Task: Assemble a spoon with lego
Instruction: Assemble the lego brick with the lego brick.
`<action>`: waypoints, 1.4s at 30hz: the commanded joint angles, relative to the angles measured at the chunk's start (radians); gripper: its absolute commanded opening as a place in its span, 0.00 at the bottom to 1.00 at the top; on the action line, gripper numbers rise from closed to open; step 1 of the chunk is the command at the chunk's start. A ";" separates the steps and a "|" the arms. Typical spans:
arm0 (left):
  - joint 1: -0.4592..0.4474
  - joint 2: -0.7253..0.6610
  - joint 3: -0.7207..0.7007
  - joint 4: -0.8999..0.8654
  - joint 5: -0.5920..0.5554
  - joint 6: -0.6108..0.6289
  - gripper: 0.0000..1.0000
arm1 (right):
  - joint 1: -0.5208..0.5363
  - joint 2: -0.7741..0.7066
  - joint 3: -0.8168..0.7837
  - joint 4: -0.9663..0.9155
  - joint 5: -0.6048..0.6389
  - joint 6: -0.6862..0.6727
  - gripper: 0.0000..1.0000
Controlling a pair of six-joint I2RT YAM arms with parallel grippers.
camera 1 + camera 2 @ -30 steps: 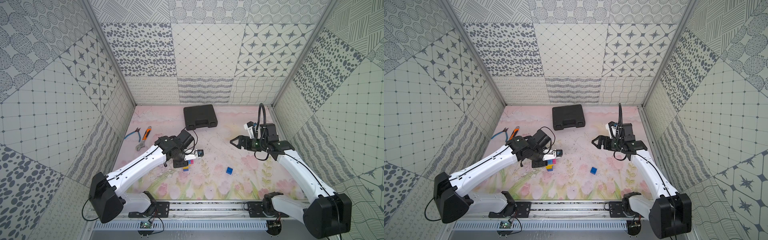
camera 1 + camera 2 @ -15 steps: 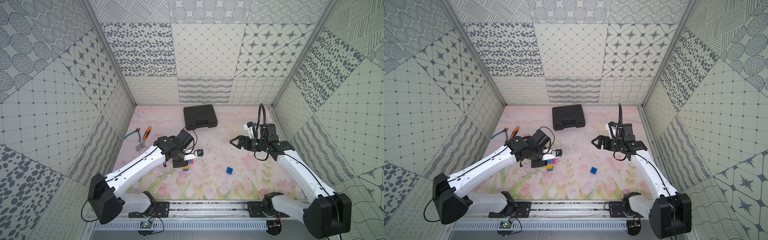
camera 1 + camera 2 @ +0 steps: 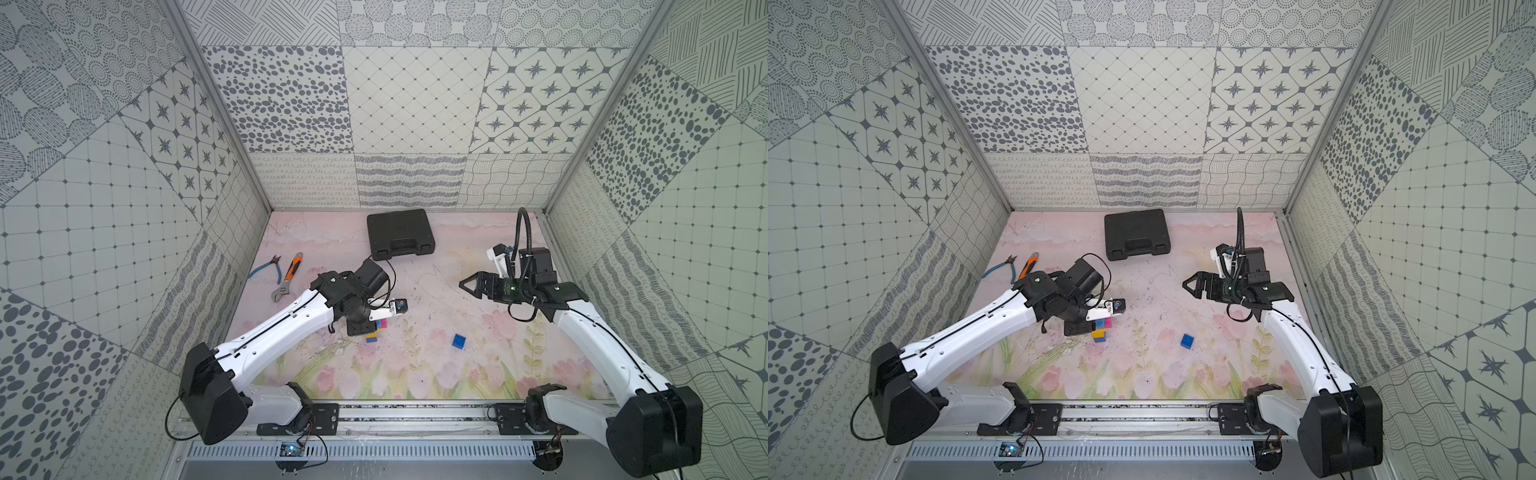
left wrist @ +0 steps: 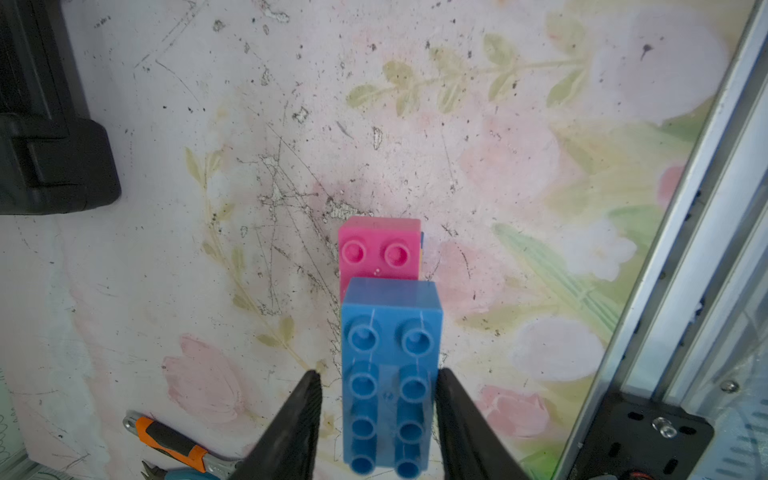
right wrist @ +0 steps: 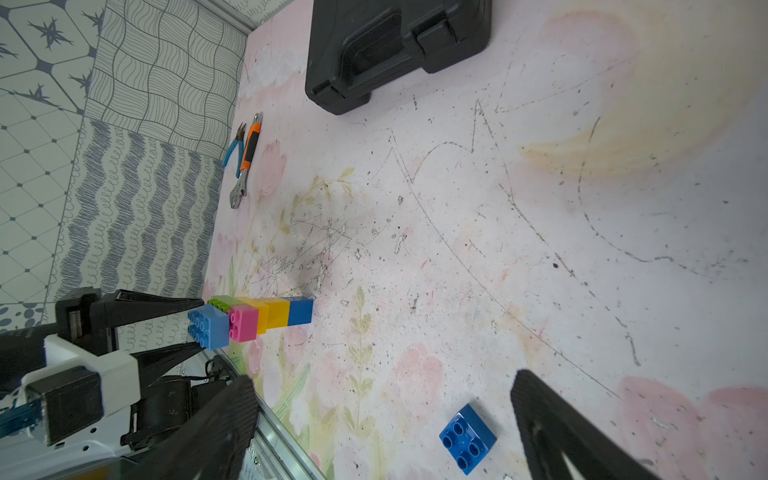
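Scuffed, flower-printed pink sheeting covers your worktop (image 3: 440, 299), boxed in by patterned walls. Left of its middle the spoon (image 5: 249, 318) stands upright. It is a smooth plastic stack of studded blocks: blue at the foot, yellow above, lime green and pink side by side, and an oblong light blue brick (image 4: 390, 374) on top, eight round studs up. Your left pincer (image 4: 377, 372) straddles that top brick with jaws apart. One black finger (image 4: 457, 415) lies against its side, and a strip of worktop shows beside the other. A loose dark blue brick (image 3: 459, 340), square with four studs, lies well apart toward your right arm. Your right pincer (image 5: 382, 378) hangs spread wide, holding nothing. A moulded black case (image 3: 400, 232) sits at the back. An orange-handled wrench (image 3: 289, 276) and blue-handled pliers (image 3: 268, 268) lie near the left wall.
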 commanded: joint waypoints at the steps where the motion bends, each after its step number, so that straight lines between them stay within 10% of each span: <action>1: 0.002 0.017 0.023 -0.039 0.029 -0.014 0.44 | 0.006 -0.015 -0.012 0.037 -0.011 -0.010 0.98; 17: 0.001 0.017 0.060 -0.082 0.038 -0.018 0.09 | 0.006 -0.020 -0.014 0.044 0.008 -0.006 0.98; 42: 0.012 0.033 0.041 -0.064 -0.001 0.031 0.07 | 0.005 -0.025 -0.025 0.046 0.003 -0.011 0.98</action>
